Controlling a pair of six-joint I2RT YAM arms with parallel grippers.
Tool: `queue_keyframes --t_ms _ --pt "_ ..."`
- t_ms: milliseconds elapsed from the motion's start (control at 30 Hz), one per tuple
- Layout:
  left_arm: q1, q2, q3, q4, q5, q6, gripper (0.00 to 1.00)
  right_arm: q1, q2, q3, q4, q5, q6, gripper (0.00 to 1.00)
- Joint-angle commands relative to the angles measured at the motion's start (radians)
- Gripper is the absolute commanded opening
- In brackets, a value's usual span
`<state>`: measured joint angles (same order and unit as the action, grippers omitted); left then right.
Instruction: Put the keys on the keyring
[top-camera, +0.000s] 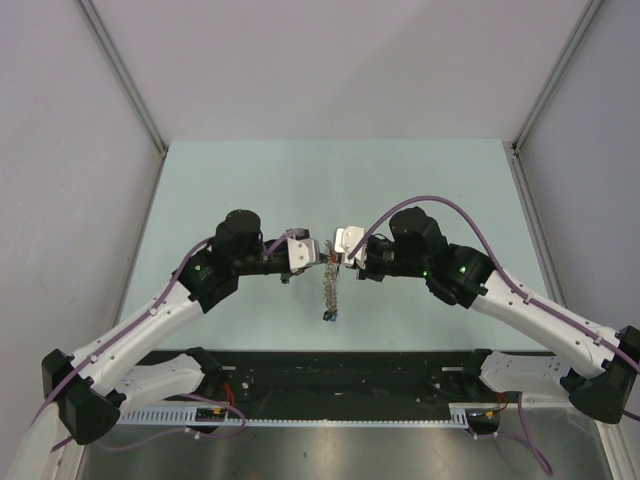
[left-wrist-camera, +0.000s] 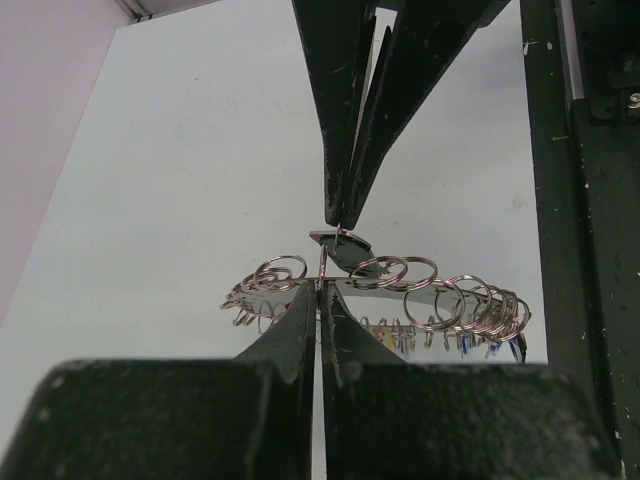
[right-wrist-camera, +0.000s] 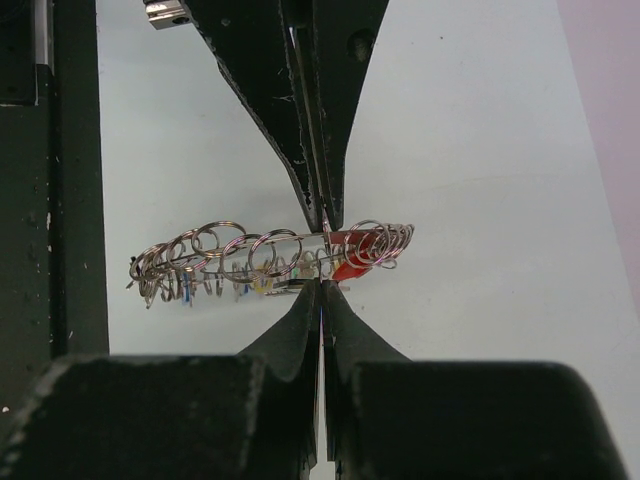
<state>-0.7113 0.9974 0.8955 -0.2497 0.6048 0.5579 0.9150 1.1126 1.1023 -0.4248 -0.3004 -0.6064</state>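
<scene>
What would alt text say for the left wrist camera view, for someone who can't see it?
The left gripper from below and the right gripper from above meet tip to tip, both pinched shut on a thin wire keyring crowded with small rings and keys, over a pale table.

Pale green table (top-camera: 250, 180) — white walls (top-camera: 60, 100)

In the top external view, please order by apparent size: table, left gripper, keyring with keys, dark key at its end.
1. table
2. left gripper
3. keyring
4. dark key
</scene>
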Motion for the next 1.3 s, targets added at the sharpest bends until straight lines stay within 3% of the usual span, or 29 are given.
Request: queue_keyframes --t_ms 0,1267 --pt "-0.007 -0.036 0.003 0.07 0.019 0.023 0.0 -0.002 -0.008 0.047 0.04 0.007 -0.001 0.0" --pt "-0.016 -0.023 0.01 0.061 0.052 0.02 0.0 0.001 -0.002 0.047 0.081 0.01 0.028 0.0"
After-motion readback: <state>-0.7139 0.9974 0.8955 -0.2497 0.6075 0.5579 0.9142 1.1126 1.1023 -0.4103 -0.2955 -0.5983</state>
